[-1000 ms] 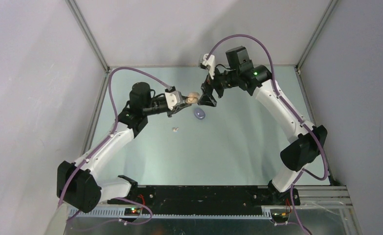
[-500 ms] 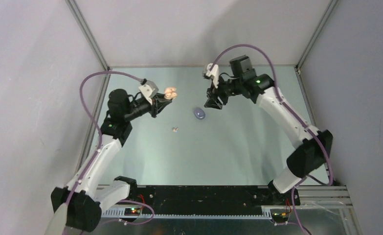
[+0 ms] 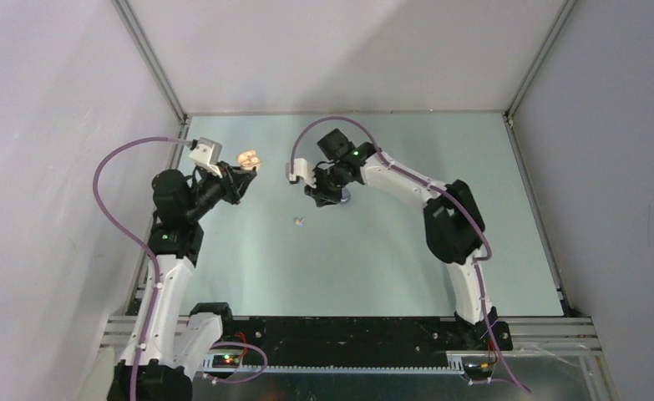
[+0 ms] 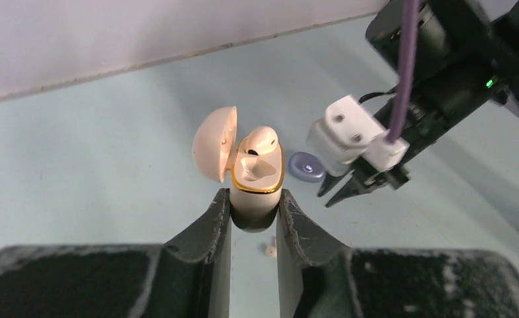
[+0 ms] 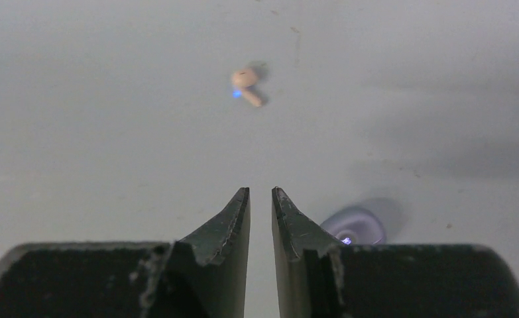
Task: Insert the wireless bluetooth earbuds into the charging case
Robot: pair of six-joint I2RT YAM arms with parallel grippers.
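Cream bud [image 5: 248, 86] lies ahead of right hand [image 5: 260, 193] (jaws barely parted, empty), which should widen before pinching; left hand [image 4: 253, 202] grips open case [image 4: 257, 177].

Cream charging case [image 4: 246, 169], lid open, upright in left gripper [image 4: 254, 202]; seated cream earbud [image 4: 262, 139] in one socket, other socket bare. Loose cream earbud [image 5: 248, 86] lies on table [image 5: 111, 99], well apart.

I'm looking at a pale green table [image 3: 390, 267]. One cream earbud [image 3: 300, 220] lies on it. Near it lies a rounded lilac object [image 4: 307, 165].
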